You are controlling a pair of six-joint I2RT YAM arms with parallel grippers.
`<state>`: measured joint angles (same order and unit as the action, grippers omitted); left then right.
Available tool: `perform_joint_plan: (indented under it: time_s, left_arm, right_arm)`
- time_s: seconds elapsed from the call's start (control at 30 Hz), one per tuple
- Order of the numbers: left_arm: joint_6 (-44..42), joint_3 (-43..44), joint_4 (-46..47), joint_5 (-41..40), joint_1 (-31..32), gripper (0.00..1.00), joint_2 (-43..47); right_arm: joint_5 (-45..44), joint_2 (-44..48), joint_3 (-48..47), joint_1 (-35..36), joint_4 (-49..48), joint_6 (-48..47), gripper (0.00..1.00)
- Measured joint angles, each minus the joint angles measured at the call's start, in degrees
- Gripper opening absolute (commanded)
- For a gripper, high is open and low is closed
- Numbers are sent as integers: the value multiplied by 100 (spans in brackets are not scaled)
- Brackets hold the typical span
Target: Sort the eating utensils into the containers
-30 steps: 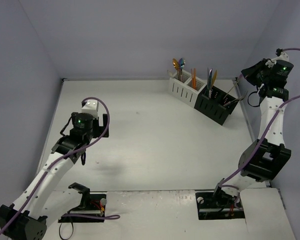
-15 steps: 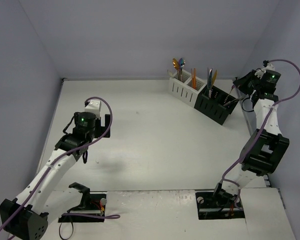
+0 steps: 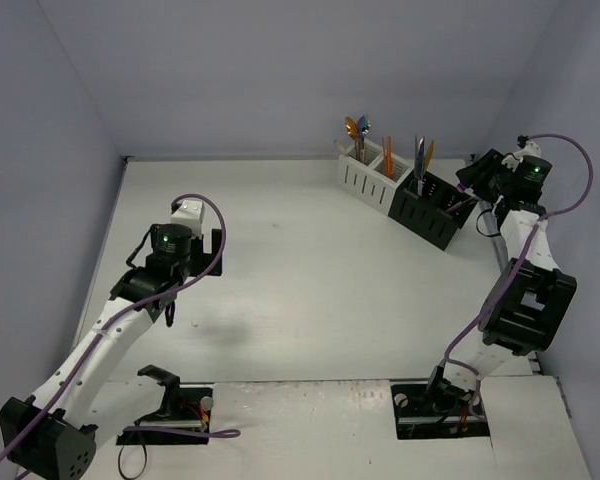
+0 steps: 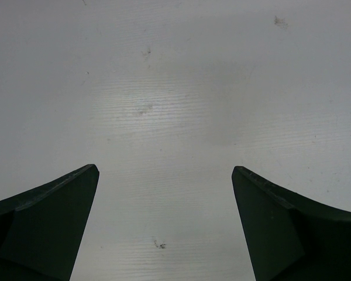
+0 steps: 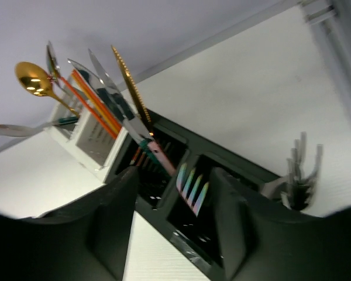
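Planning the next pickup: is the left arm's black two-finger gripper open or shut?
Open: the left gripper shows dark fingers wide apart in its wrist view, bare white table between them.

The lower ends of the shiny metal eating utensils (image 5: 133,93) are hidden inside the black slotted caddy (image 5: 222,153). The blurred fingers (image 5: 108,228) of the right gripper (image 5: 174,181) are cut off below.

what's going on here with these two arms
Two robot arms are sorting cutlery into caddies. The right pincer is up against the black caddy, jaws apart, with an iridescent fork standing at the caddy just ahead of them. Other utensils stand in it and in the white caddy. The left pincer hangs open over bare table, holding nothing.
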<state>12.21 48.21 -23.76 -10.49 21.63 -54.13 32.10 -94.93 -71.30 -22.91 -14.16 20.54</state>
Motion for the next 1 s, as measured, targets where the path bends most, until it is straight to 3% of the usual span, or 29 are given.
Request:
perform_joint_plan:
  time_s: [0.1, 0.13, 0.2, 0.27, 0.63, 1.0]
  left_arm:
    - [0, 0, 2, 31, 0, 97, 2]
    - [0, 0, 2, 40, 0, 97, 2]
    - [0, 0, 2, 61, 0, 97, 8]
    - [1, 0, 4, 86, 0, 97, 21]
    - [8, 62, -123, 119, 0, 97, 204]
    - [4, 681, -574, -103, 0, 98, 716]
  right_arm:
    - [-253, 268, 8, -35, 102, -138, 76]
    - [-349, 380, 8, -44, 146, -183, 77]
    - [-570, 663, 8, -75, 272, -323, 92]
    - [-801, 989, 5, -78, 443, -467, 98]
    - [-2099, 2952, -115, 69, 1231, -1117, 100]
    - [-2940, 5116, 794, 1586, 1521, -1254, 100]
